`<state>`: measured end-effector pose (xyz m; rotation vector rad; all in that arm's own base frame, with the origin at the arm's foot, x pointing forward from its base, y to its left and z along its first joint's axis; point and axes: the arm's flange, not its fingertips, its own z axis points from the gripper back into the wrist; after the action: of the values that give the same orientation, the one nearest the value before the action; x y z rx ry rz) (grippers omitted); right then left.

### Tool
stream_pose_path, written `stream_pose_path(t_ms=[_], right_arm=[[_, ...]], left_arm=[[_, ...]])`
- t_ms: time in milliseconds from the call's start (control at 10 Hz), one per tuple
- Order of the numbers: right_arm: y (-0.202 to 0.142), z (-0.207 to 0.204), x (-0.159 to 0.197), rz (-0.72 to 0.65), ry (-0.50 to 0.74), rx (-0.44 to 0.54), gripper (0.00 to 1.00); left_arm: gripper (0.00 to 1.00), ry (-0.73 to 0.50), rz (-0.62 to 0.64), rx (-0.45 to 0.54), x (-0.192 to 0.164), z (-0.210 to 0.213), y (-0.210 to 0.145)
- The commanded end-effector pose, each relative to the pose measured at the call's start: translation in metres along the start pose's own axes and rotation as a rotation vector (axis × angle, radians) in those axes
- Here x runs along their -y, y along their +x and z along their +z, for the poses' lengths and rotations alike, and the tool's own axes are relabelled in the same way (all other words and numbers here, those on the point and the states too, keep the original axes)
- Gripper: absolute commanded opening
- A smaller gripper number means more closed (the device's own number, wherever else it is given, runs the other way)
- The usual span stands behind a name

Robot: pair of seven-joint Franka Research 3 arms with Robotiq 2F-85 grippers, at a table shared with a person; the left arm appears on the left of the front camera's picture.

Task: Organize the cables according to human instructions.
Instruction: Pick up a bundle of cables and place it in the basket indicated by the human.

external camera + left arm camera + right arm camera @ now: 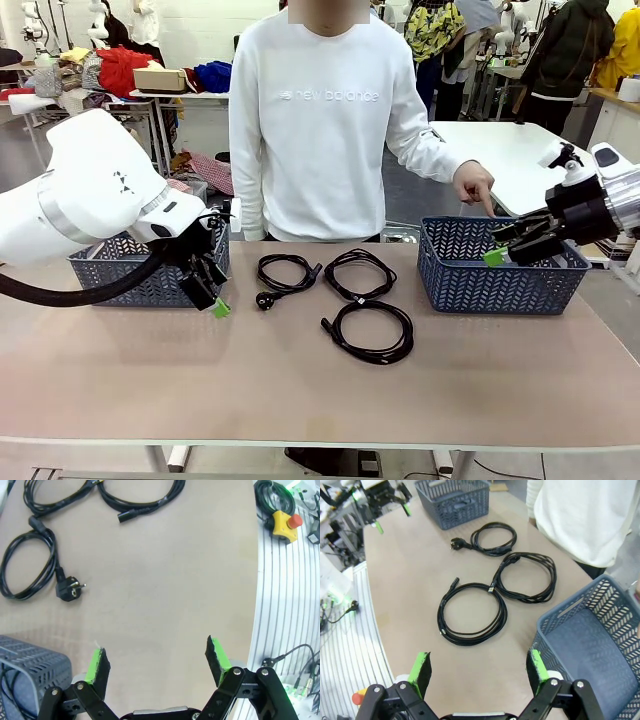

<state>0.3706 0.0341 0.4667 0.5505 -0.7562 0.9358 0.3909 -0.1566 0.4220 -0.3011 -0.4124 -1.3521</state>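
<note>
Three coiled black cables lie mid-table. One with a chunky round plug (285, 272) (27, 565) (492, 537) is nearest the left basket. A second cable (358, 272) (525, 577) lies beside it, and a third cable (372, 330) (472, 620) sits closer to me. My left gripper (212, 293) (156, 655) hangs open and empty over bare table, in front of the left basket (140, 275) (27, 662). My right gripper (505, 248) (479, 662) is open and empty at the near rim of the right basket (500, 270) (590, 645). A fourth cable is in the left basket.
The person stands at the far edge with one hand (475, 185) pointing down at the right basket, whose floor looks bare. A yellow emergency stop button (285, 522) and loose wires lie off the table's side. Open tabletop stretches along the near edge.
</note>
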Motion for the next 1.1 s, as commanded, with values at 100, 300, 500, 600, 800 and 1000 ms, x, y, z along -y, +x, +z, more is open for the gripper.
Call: stream_pose_path(t_ms=[100, 300, 500, 600, 800, 1000], right_arm=[[0.035, -0.027, -0.01, -0.006, -0.005, -0.145, 1.0], [0.057, -0.056, -0.025, 0.014, -0.031, -0.237, 1.0], [0.071, -0.09, -0.045, 0.045, -0.062, -0.345, 1.0], [0.076, -0.106, -0.054, 0.064, -0.045, -0.373, 1.0], [0.08, -0.135, -0.07, 0.078, -0.027, -0.423, 1.0], [0.082, -0.162, -0.081, 0.091, -0.009, -0.455, 1.0]], left_arm=[[1.0, -0.006, 0.005, 0.001, -0.001, 0.002, 0.0], [1.0, -0.006, 0.005, 0.001, -0.001, 0.002, 0.0], [1.0, -0.006, 0.005, 0.001, -0.001, 0.002, 0.0], [1.0, -0.006, 0.005, 0.001, -0.001, 0.002, 0.0], [1.0, -0.006, 0.005, 0.001, -0.001, 0.002, 0.0], [1.0, -0.006, 0.005, 0.001, -0.001, 0.002, 0.0]])
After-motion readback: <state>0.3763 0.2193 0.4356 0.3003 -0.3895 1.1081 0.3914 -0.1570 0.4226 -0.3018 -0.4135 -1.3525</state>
